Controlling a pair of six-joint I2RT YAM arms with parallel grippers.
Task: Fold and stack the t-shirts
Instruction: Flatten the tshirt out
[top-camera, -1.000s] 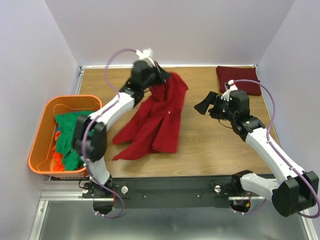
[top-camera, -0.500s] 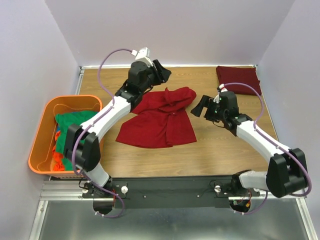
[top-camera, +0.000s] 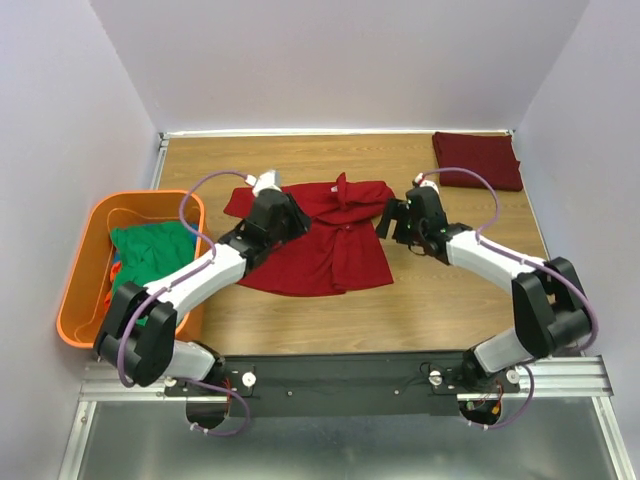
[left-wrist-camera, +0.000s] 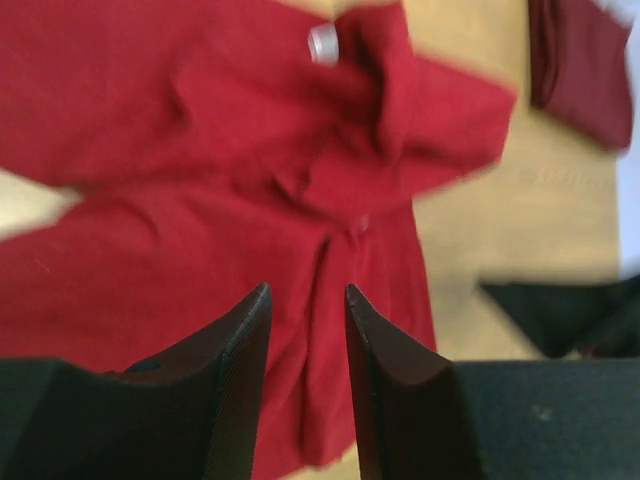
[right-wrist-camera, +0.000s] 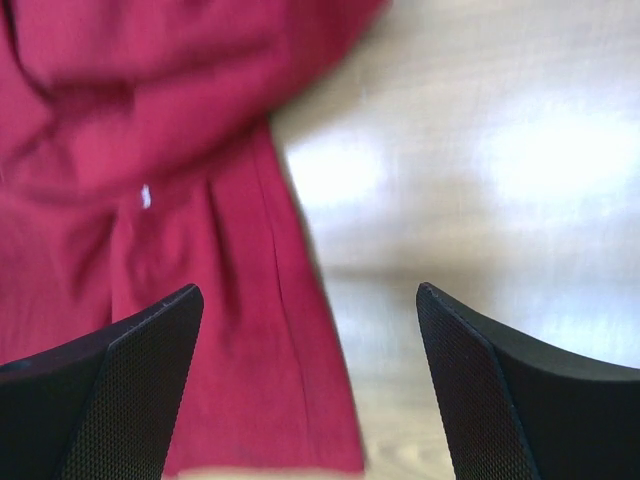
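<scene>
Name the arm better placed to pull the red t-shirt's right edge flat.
Right. The right gripper hangs open beside the red t-shirt's right edge; the left gripper is over its left half, farther away.

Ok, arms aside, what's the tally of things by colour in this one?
Bright red shirt, spread out: 1
Dark maroon shirt, folded: 1
Green clothes, heaped in the tub: 1 heap, pieces cannot be told apart
Orange tub: 1
Total: 4
</scene>
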